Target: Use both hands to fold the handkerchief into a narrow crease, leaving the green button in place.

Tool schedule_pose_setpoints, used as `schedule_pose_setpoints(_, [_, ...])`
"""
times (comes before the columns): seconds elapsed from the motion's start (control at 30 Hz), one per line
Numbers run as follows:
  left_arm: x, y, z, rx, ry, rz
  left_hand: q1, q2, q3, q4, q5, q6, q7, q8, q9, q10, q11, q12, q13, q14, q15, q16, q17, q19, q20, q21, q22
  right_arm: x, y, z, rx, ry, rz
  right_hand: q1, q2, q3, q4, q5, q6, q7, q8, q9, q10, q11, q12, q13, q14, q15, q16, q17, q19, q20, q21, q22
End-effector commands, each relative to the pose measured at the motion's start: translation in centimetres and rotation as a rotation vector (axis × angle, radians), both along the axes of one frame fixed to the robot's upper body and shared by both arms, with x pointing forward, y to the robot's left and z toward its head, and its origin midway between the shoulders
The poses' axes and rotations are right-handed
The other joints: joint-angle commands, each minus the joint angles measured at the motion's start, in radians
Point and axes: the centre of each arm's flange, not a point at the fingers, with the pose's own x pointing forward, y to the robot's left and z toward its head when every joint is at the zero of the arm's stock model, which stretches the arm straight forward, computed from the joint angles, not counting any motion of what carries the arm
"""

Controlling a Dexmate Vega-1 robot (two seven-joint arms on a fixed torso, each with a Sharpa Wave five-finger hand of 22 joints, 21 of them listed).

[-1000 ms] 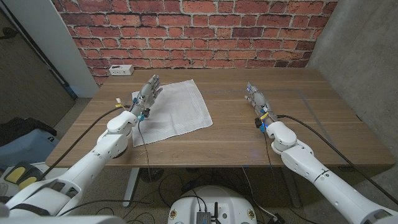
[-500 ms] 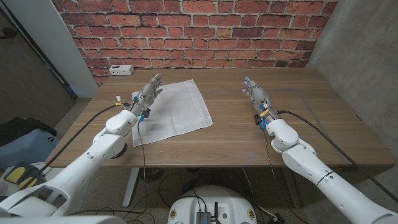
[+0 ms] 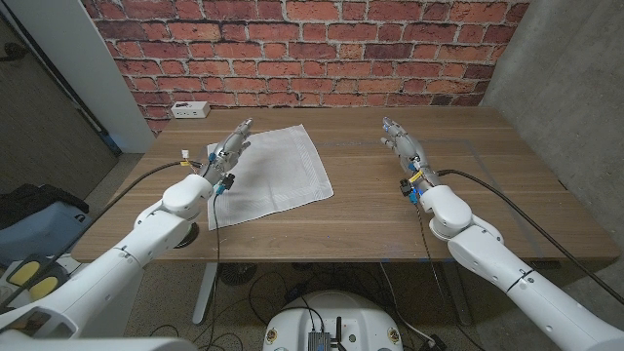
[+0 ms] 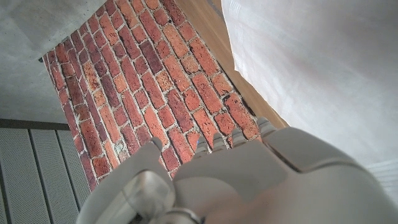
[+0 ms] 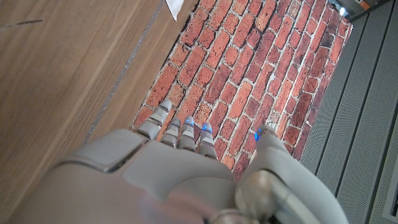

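Handkerchief lay spread flat on the left half of the wooden desk, roughly rectangular, with its long axis running from the near-left corner toward the far right, skewed against the desk edges. The cloth was white with a fine woven texture and a stitched border band along its hem; the left wrist view showed the same pale weave with one edge against the bare wood.

The left robot hand was positioned over the handkerchief's left margin, fingers extended toward the brick wall and holding nothing; it was not touching the cloth. The right robot hand was positioned over bare wood on the right half of the desk, well apart from the cloth, fingers extended and holding nothing.

A small white box lay at the far left corner of the desk, near the wall.
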Motion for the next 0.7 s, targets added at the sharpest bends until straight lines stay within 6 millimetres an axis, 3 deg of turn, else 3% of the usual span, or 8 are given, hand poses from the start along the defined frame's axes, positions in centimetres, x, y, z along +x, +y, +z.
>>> schedule_pose_setpoints(0.03, [-2.9,-0.3,0.7,0.101,-0.03,0.117,0.002,-0.002,0.002,-0.004,-0.003,0.007,0.0,0.003,0.004,-0.003,0.007,0.005,0.003,-0.002,0.006,-0.002,0.005,-0.025,0.011,0.005,0.002,-0.6,0.8,0.9,-0.083,-0.022,-0.042,0.012,0.003,0.005,-0.004,-0.001,0.012,-0.001,0.007,0.001,0.01,0.006,0.008,0.001,0.008,-0.002,0.007,0.002,0.009,0.001,0.004,0.003])
schedule_pose_setpoints(0.7, [-5.5,0.0,1.1,0.196,-0.058,0.208,0.004,-0.001,0.004,-0.007,-0.005,0.007,-0.003,-0.002,0.004,-0.007,0.006,0.0,0.003,-0.01,0.008,-0.008,0.005,-0.037,0.012,0.003,0.003,-0.5,3.2,2.4,-0.218,-0.044,-0.099,0.029,0.003,0.011,-0.019,-0.007,0.024,-0.002,0.007,0.001,0.02,0.005,0.008,0.002,0.016,-0.005,0.005,0.002,0.017,-0.001,0.005,0.003])
